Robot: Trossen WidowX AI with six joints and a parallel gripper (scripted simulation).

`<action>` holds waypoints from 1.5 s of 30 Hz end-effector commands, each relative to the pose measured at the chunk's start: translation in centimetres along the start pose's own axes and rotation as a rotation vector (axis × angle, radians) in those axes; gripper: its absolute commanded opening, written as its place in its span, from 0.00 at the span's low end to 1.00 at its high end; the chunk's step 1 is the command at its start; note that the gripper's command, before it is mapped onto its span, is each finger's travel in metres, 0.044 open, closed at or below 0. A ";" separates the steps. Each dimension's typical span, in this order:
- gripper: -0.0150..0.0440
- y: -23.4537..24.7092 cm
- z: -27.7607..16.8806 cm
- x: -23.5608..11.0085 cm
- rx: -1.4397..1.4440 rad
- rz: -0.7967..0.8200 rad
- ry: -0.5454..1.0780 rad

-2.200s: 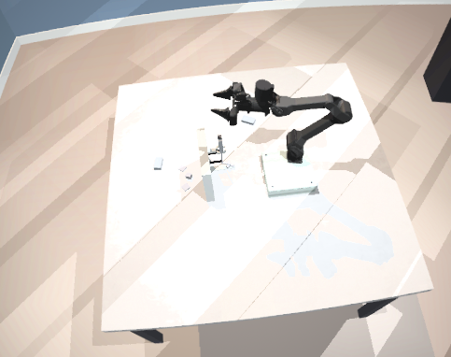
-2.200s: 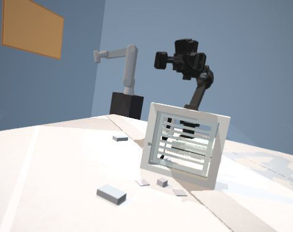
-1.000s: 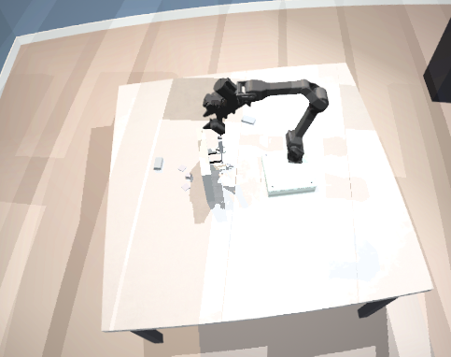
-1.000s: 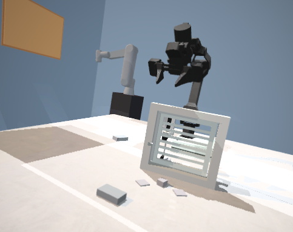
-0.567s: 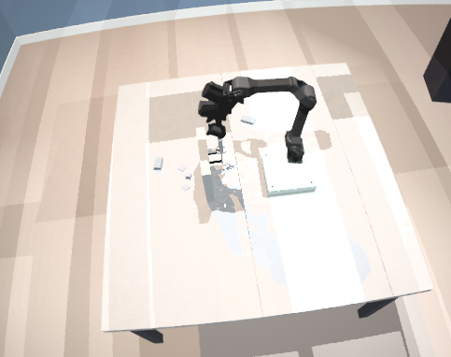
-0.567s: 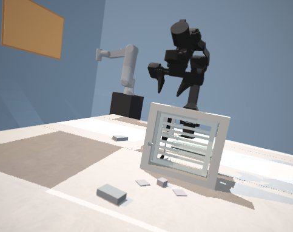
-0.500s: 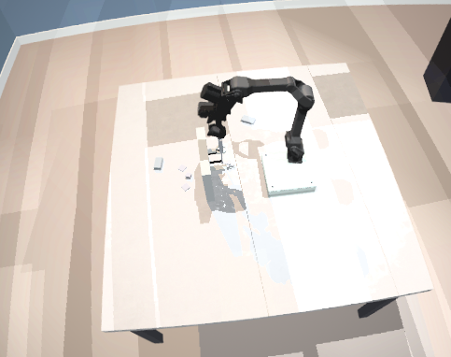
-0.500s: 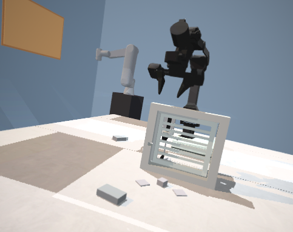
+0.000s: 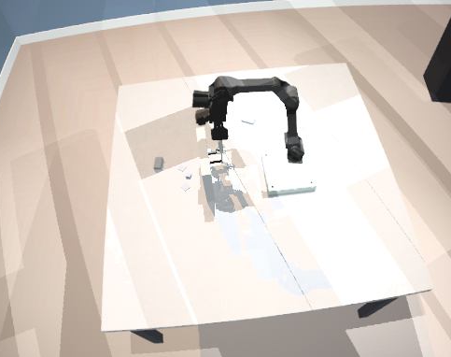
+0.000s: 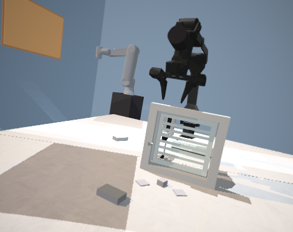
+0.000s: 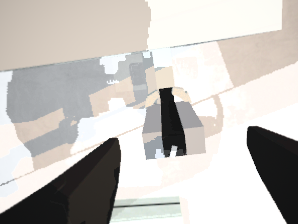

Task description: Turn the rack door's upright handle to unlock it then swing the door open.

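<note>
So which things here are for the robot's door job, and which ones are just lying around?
For the job:
- the rack door
- its black upright handle
- the frame around the door
- the open gripper

Just lying around:
- a grey block
- a small cube
- two thin flat squares

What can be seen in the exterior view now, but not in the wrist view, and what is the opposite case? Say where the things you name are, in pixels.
Only the exterior view shows the orange board (image 10: 33,28) on the wall and the grey arm (image 10: 130,65) on its dark block. Only the wrist view shows the black bar of the handle (image 11: 172,120) from above, between the open fingers but not touched. Both show the two black fingers (image 10: 164,88).
</note>
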State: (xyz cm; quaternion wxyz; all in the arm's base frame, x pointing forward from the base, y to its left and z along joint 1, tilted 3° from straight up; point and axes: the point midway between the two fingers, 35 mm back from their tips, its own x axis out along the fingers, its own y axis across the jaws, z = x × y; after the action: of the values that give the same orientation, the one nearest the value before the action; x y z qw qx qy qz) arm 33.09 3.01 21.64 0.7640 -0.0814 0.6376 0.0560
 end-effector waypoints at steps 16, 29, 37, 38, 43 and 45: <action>0.76 0.3 -0.9 1.3 -0.030 0.004 0.143; 0.76 0.3 -1.1 3.4 -0.031 0.004 0.148; 0.76 0.3 -1.4 4.7 -0.032 0.005 0.150; 0.76 0.3 -1.4 4.9 -0.032 0.005 0.151; 0.76 0.3 -1.6 5.7 -0.033 0.005 0.152; 0.76 0.3 -1.7 6.0 -0.033 0.005 0.153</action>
State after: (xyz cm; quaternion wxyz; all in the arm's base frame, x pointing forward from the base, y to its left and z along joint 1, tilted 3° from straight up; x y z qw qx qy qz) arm 32.56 2.96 15.80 0.7112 -0.0934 0.6940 0.0624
